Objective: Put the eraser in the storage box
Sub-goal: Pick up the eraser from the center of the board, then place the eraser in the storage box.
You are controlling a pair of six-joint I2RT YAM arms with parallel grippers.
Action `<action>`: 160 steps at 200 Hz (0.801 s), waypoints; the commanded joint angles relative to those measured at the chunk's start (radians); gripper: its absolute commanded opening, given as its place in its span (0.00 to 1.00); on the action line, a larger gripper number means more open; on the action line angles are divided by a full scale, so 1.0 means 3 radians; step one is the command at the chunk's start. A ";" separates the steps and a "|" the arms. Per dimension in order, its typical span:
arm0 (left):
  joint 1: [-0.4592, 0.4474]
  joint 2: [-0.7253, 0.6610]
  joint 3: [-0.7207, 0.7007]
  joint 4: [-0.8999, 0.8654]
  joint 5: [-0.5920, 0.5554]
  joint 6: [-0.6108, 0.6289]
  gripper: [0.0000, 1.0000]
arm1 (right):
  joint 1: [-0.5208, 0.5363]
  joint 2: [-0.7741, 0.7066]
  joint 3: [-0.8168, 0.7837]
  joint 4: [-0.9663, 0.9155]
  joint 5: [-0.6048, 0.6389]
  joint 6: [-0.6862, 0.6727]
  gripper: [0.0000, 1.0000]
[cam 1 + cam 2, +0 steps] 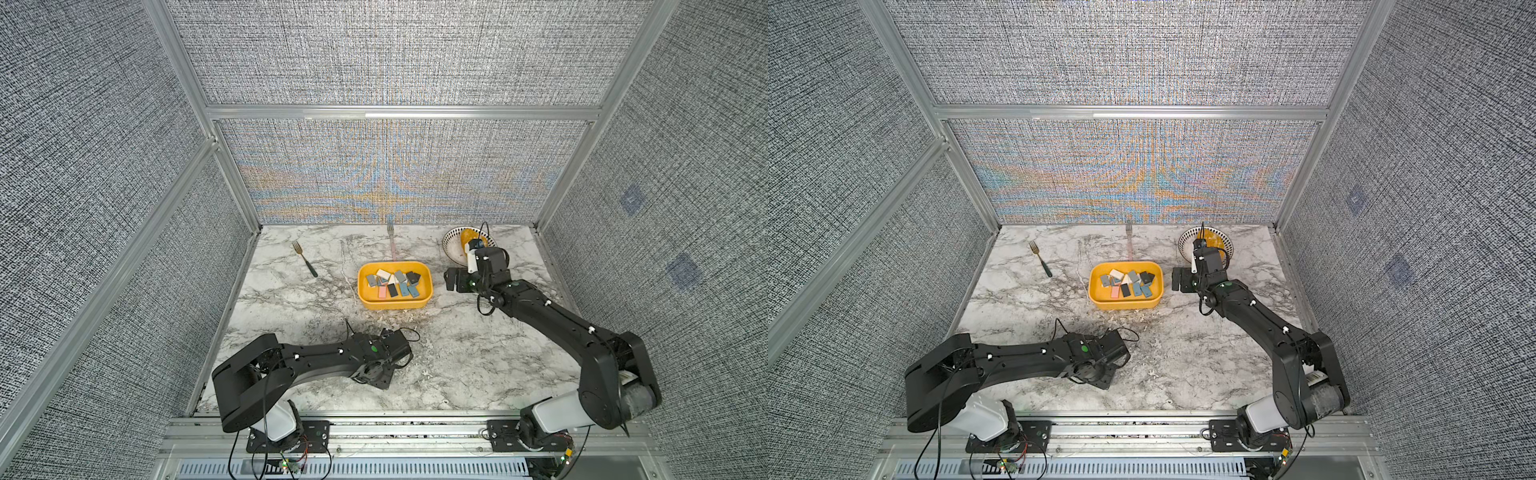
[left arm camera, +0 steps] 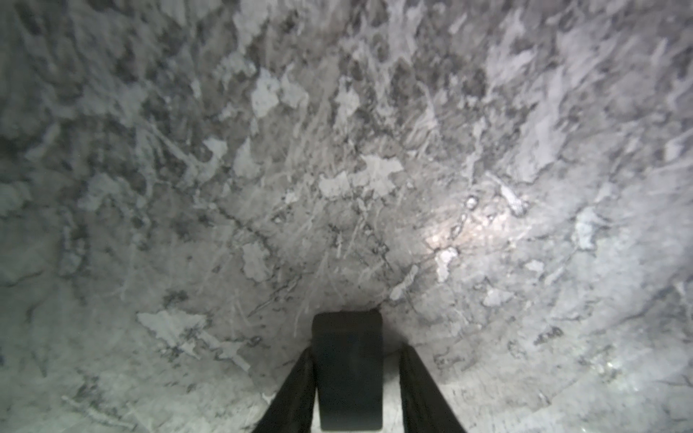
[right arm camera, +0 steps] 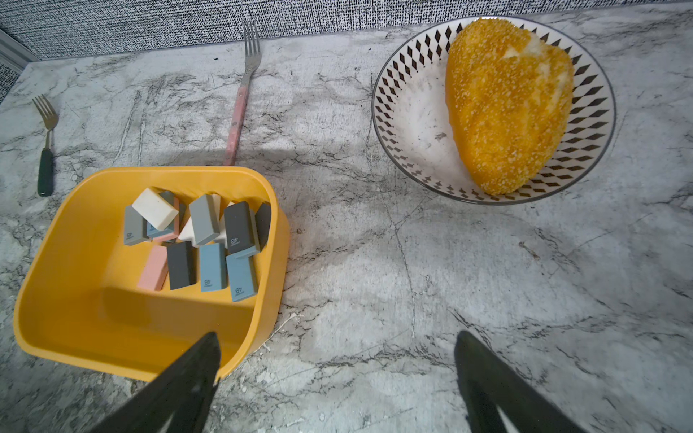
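Your left claw (image 2: 356, 348) straddles a dark eraser (image 2: 348, 375).
Flat charcoal block, rounded corners, between its jaws; whether it's clamped, you cannot tell. Your right claw (image 3: 337, 390) gapes.

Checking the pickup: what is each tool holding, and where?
Left tool brackets the dark eraser by its long sides; a firm grip cannot be told. Right tool holds nothing.

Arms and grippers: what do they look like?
The left arm and right arm are black, with white housings near the base, loose black cables and a green dot by the wrist. Left gripper and right gripper have plain black tapering fingers.
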 commanded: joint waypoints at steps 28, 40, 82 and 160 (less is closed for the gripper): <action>0.0008 -0.0004 -0.0086 0.0005 0.0041 -0.0026 0.27 | -0.0001 0.0009 -0.0004 0.0061 -0.0029 0.0005 0.98; 0.0003 -0.0024 -0.0074 -0.0026 0.0001 -0.0035 0.26 | -0.0004 0.0000 -0.0009 0.0066 -0.0029 0.0001 0.98; 0.0026 -0.0195 0.0125 -0.0352 -0.0373 -0.0002 0.24 | -0.0006 -0.0018 -0.0023 0.0051 0.0008 -0.0014 0.98; 0.0731 -0.0741 0.0676 -0.0389 -0.0710 0.0508 0.21 | -0.0044 -0.0051 -0.0085 0.0039 0.0042 -0.0025 0.98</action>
